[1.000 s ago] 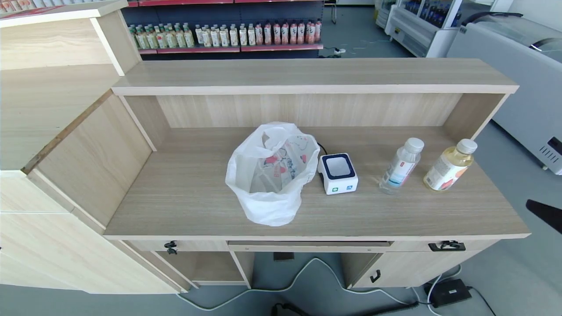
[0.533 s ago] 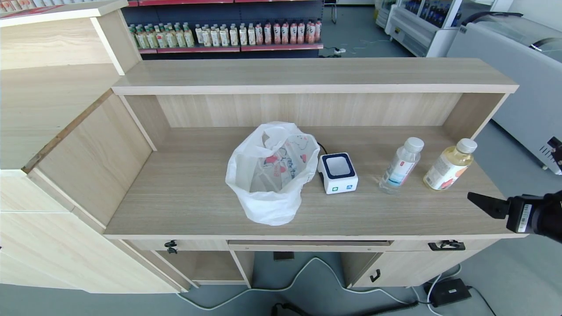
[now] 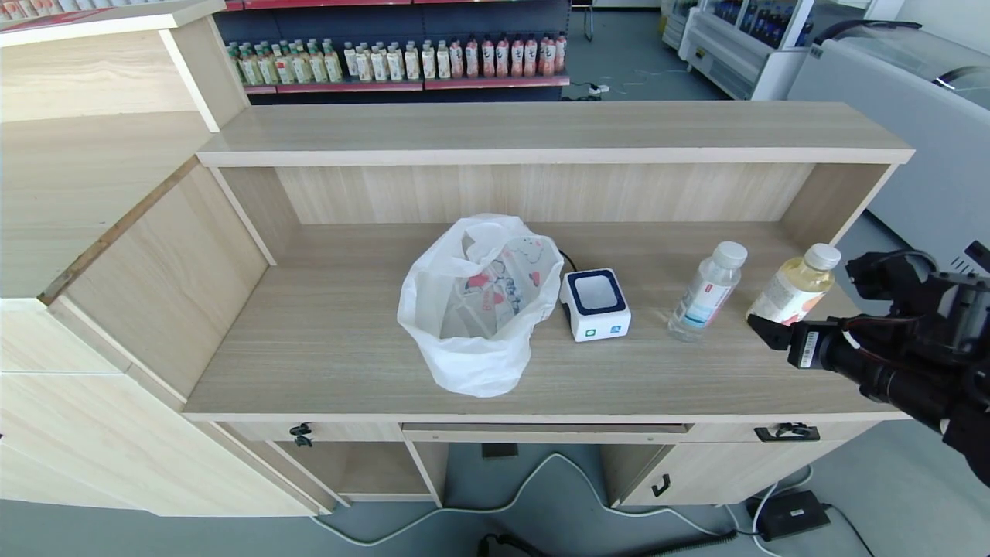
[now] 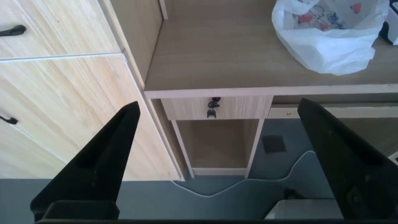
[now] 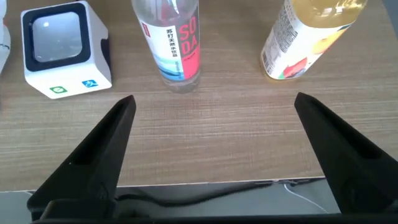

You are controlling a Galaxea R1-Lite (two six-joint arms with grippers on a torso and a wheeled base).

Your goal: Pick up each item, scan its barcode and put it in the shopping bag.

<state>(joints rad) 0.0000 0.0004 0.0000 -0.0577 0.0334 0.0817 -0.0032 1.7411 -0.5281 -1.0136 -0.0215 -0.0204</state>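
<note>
- Two bottles are standing upright on the counter (image 3: 325, 340), toward its right end, side by side and apart from each other.
- The clear bottle (image 3: 708, 292) is showing a white cap, colourless contents and a wrap label in white, red and blue; it is standing nearer the scanner.
- The yellow bottle (image 3: 793, 292) is carrying a white cap too, holding pale yellow liquid and wearing a white label with an orange patch; it is standing closest to the counter's right edge.
- One scanner (image 3: 594, 304), a small white box with a dark-rimmed window on its sloping top and two small coloured squares on its front, is sitting between the clear bottle and the bag.
- One shopping bag (image 3: 476, 305), thin white plastic with red and blue print, is slumping just left of the scanner with its mouth gaping upward.
- The right gripper (image 5: 214, 99) is hovering over the front part of the counter, facing both bottles, its fingers spread wide and holding nothing, touching neither bottle.
- The left gripper (image 4: 219, 106) is hanging in front of the counter's left end, well apart from the bag, fingers also spread wide and empty.
- Behind the counter, a store shelf (image 3: 402, 85) is displaying one long row of drink bottles.
</note>
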